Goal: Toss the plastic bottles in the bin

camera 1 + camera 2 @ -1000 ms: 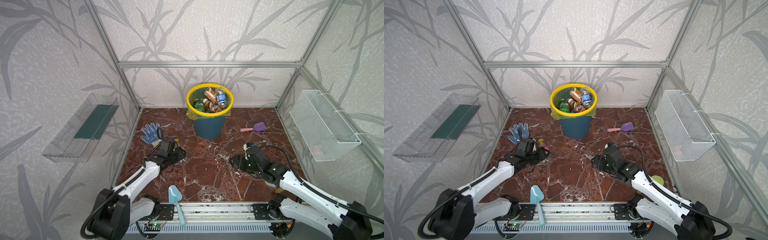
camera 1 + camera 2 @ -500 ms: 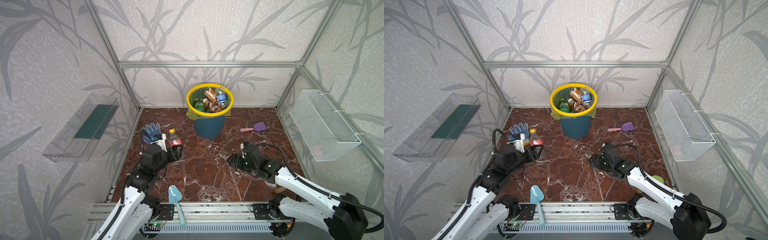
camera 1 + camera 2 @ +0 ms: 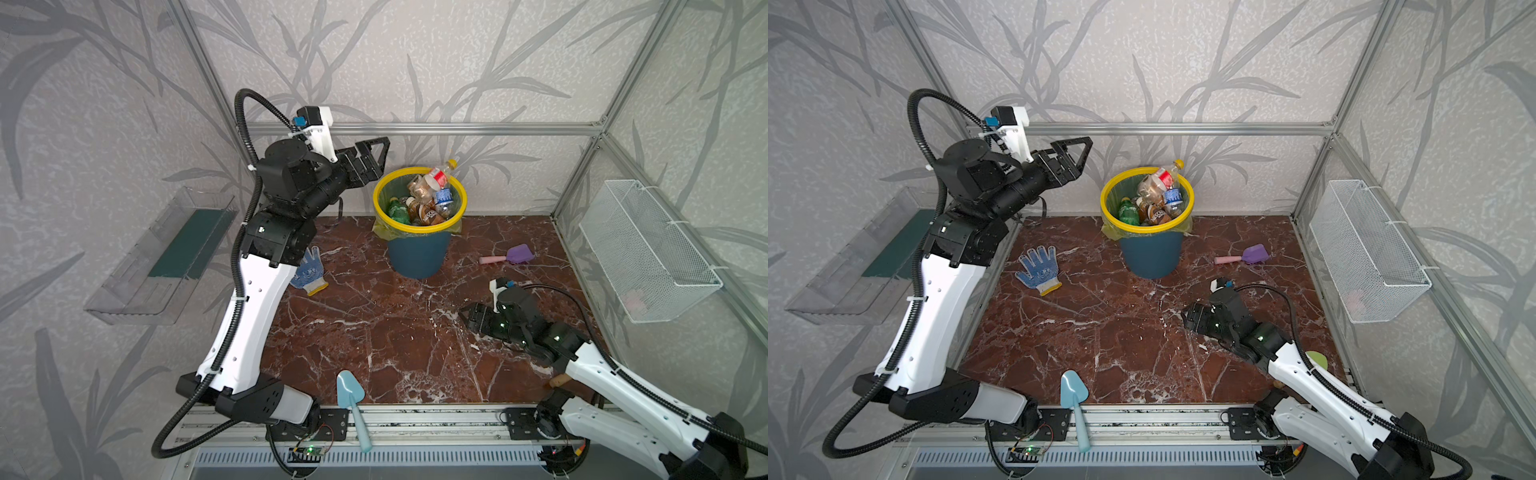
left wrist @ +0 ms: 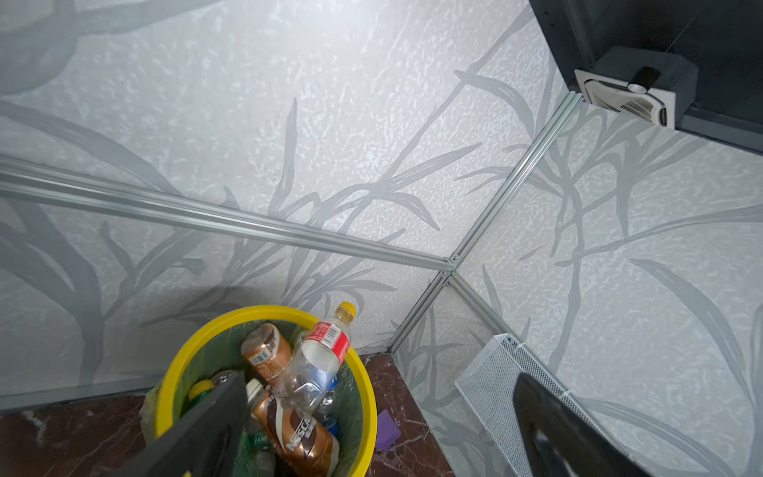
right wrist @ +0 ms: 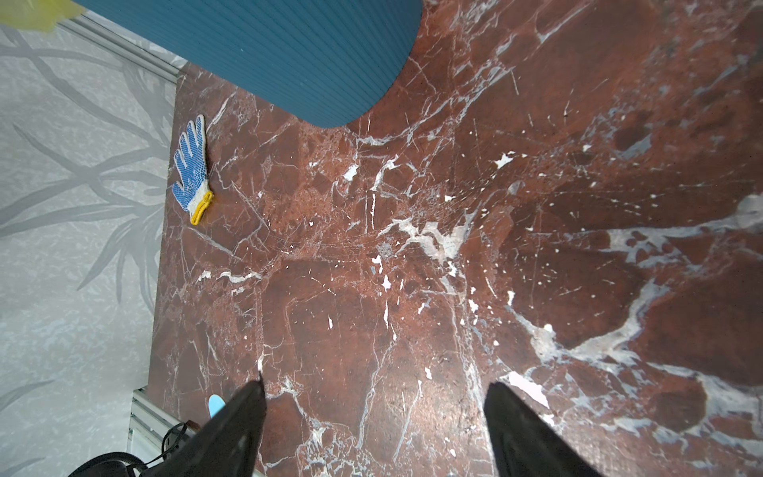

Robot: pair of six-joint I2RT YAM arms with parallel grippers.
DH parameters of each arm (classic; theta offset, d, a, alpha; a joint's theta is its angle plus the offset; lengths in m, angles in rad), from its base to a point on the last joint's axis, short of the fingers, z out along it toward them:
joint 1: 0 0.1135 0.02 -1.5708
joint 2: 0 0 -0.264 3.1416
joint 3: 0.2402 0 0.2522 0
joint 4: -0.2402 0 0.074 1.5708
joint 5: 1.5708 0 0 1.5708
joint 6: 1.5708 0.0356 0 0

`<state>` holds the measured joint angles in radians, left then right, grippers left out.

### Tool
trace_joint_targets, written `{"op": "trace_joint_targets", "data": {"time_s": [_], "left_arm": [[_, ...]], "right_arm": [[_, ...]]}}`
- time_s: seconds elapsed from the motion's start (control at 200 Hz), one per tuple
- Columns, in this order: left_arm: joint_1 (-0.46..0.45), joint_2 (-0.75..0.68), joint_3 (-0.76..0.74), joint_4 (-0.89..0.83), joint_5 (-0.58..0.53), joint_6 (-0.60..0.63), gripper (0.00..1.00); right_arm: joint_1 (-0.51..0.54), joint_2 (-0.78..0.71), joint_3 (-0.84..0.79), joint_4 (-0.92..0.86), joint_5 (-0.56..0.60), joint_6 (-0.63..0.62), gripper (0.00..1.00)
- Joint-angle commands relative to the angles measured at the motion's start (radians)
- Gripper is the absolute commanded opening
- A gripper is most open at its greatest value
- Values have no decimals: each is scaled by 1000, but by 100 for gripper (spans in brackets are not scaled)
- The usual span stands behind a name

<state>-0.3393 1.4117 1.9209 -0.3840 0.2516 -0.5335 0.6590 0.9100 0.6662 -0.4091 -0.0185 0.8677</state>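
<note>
The bin (image 3: 417, 257) (image 3: 1150, 259) is a dark teal bucket with a yellow rim, standing at the back middle of the marble floor. Plastic bottles fill it. A clear bottle with a red label and a yellow cap (image 3: 436, 176) (image 3: 1163, 176) (image 4: 326, 342) lies on top, poking above the rim. Brown-wrapped bottles (image 4: 299, 429) and a green bottle (image 3: 1127, 212) lie under it. My left gripper (image 3: 382, 160) (image 3: 1084, 160) hangs high, just left of the rim, open and empty. My right gripper (image 3: 467, 316) (image 5: 375, 388) is low over bare floor, open and empty.
A blue-dotted glove (image 3: 1038, 270) lies left of the bin. A purple scoop (image 3: 517, 254) lies to its right and a light blue scoop (image 3: 349, 399) at the front edge. A white wire basket (image 3: 648, 249) hangs on the right wall, a clear tray (image 3: 166, 257) on the left.
My left arm has lifted the red-labelled bottle from the floor by the glove up to the bin's rim and opened. The bottle now lies on the pile. The right gripper barely moved.
</note>
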Motion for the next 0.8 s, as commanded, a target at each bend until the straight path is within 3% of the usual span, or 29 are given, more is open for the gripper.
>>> {"op": "trace_joint_targets", "data": {"time_s": [0.0, 0.28, 0.445, 0.655, 0.795], "left_arm": [[-3, -107, -158, -1, -85, 15, 99], [11, -318, -542, -42, -184, -42, 98], [33, -412, -788, -45, -284, -51, 97], [167, -468, -1062, 95, -417, -53, 99], [240, -443, -1181, 210, -576, -12, 100]], "right_arm": [[-6, -4, -11, -42, 23, -2, 84], [-11, 27, 0, -34, 22, -24, 84], [-96, 28, -8, -17, 13, -75, 84], [-334, 109, 20, 42, -22, -301, 85], [-437, 108, -11, 158, 79, -481, 88]]}}
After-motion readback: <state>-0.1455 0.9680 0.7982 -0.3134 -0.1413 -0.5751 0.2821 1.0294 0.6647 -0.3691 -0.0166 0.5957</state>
